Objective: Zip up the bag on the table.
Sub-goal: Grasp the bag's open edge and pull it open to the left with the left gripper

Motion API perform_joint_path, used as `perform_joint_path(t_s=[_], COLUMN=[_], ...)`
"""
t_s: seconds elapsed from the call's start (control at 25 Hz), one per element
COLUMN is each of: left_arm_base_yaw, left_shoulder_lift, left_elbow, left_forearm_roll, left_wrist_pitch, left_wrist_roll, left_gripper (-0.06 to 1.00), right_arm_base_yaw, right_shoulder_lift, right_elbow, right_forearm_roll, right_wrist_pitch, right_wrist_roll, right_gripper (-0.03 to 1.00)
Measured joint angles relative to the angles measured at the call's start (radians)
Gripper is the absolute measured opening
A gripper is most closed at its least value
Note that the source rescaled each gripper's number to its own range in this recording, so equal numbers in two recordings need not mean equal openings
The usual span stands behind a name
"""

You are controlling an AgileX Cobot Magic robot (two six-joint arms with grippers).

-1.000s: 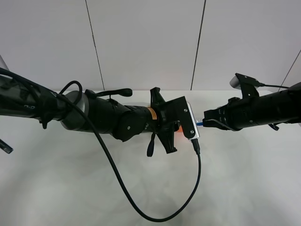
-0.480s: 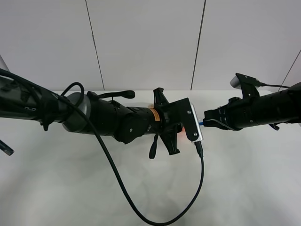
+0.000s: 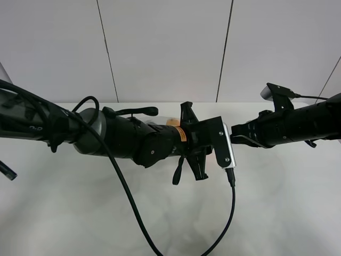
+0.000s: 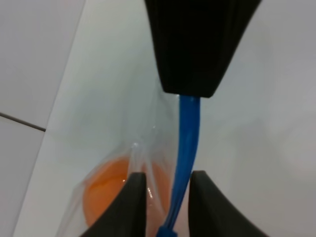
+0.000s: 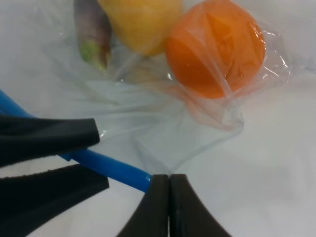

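- Bag (image 5: 163,123): clear crinkly plastic, lying on the white table (image 3: 277,202) near the middle, btw the two grippers. In ext high view nearly all of it is hidden under the L arm (image 3: 122,141).
- Blue zip strip (image 4: 189,133) along the bag's edge runs in one line thru the L gripper and on to the R gripper.
- R gripper (image 5: 170,197): fingers pressed flat together, no gap, clenched on the very end of the zip strip at the bag's corner.
- L gripper (image 4: 168,190): jaws part-closed, one finger each side of the zip strip, which passes btw them.
- In R wrist view the strip lies against one L finger. L wrist view shows slim gaps on both sides. Can't tell if it's really pinching or just straddling.
- The grippers are near each other but not touching, w/ only a short bare stretch of strip btw them.
- Seen thru the plastic: orange (image 5: 215,47), yellow fruit (image 5: 140,19), eggplant (image 5: 93,29) w/ a green stem end. All sit in the bag body off to one side of the strip, apart from both sets of jaws.
- In L wrist view the orange shows behind plastic, just beside one L finger.
- R arm (image 3: 298,125) comes in from the right of ext high view.
- Black cable (image 3: 133,208) loops from the L wrist cam (image 3: 226,146) down over the table.
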Motion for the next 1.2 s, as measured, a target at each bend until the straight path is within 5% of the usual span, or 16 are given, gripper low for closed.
perform_joint_path(t_s=[0.52, 0.72, 1.2], left_arm_base_yaw=[0.0, 0.0, 0.014], left_shoulder_lift=[0.0, 0.0, 0.0], left_elbow=[0.0, 0.0, 0.0], left_forearm_roll=[0.0, 0.0, 0.001], left_wrist_pitch=[0.0, 0.005, 0.007], left_wrist_roll=[0.022, 0.047, 0.053], left_gripper=[0.18, 0.05, 0.04], right_arm_base_yaw=[0.0, 0.0, 0.0], right_shoulder_lift=[0.0, 0.0, 0.0], right_elbow=[0.0, 0.0, 0.0], right_forearm_roll=[0.001, 0.001, 0.006], right_wrist_pitch=[0.001, 0.001, 0.006], right_wrist_roll=[0.0, 0.0, 0.0], right_gripper=[0.0, 0.0, 0.0])
